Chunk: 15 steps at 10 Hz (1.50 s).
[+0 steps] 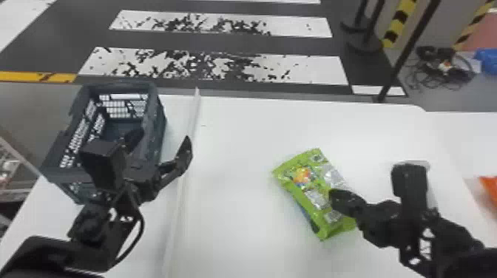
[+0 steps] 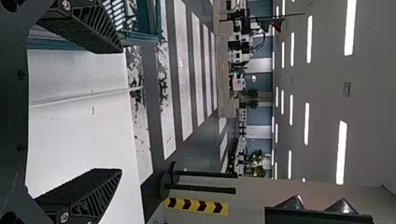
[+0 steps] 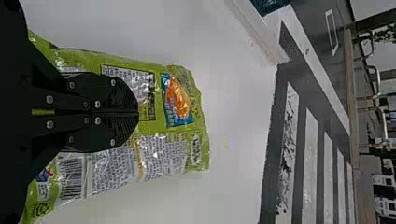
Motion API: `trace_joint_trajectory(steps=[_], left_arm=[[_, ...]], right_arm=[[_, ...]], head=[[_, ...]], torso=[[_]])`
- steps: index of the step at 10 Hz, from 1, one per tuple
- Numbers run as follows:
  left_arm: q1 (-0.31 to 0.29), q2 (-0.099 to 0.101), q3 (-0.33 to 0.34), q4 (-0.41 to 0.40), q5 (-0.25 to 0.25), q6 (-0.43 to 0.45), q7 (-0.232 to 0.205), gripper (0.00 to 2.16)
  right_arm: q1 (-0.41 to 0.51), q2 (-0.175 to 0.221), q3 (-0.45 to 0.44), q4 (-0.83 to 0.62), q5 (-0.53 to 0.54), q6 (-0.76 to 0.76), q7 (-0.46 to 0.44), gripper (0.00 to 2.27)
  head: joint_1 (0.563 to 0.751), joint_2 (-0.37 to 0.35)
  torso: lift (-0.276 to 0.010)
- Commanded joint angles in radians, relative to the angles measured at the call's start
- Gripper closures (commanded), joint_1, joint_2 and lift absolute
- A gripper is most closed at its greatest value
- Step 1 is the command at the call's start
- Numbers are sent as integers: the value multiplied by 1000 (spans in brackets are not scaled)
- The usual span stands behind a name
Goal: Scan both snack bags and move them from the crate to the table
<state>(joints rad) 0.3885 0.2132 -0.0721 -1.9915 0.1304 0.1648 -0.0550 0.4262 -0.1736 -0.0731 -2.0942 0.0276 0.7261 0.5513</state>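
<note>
"Green snack bag on desk, long axis approx. far-left to near-right. Nearer arm?"

"R. R end effector: fingers together, apparently w/o load, over bag's near-right part. L end effector: wide open, empty, by crate."

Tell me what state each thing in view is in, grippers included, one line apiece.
Green snack bag: lying on the table, wrinkled, looks sealed.
Crate: upright, open-topped.
Left gripper: open, nothing between its fingers.
Right gripper: shut, above the snack bag.
Orange item: cut off by the edge, state unclear.
Black post: standing beyond the table.
</note>
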Motion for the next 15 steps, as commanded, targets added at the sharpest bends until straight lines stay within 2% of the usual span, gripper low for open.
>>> trace_joint_trajectory(steps=[1,4,7,12,15], left_arm=[[1,-1,0,-3,0,-3,0,87],[1,-1,0,-3,2,-9,-2,87],[1,0,0,-6,2,-12,-3,87],[3,3,2,-7,3,-9,-3,87],[4,2,2,-7,3,-9,-3,87]], right_arm=[[3,0,22,-69,2,6,-2,2250],[-38,-18,173,-46,75,3,-7,2250],[-173,-32,322,115,143,0,-40,2250],[-343,-27,426,280,227,89,-73,2250],[-396,-27,437,338,244,92,-91,2250]], head=[[695,-7],[695,43],[695,110],[695,132],[695,123]], torso=[[-88],[-88],[-88],[-88],[-88]])
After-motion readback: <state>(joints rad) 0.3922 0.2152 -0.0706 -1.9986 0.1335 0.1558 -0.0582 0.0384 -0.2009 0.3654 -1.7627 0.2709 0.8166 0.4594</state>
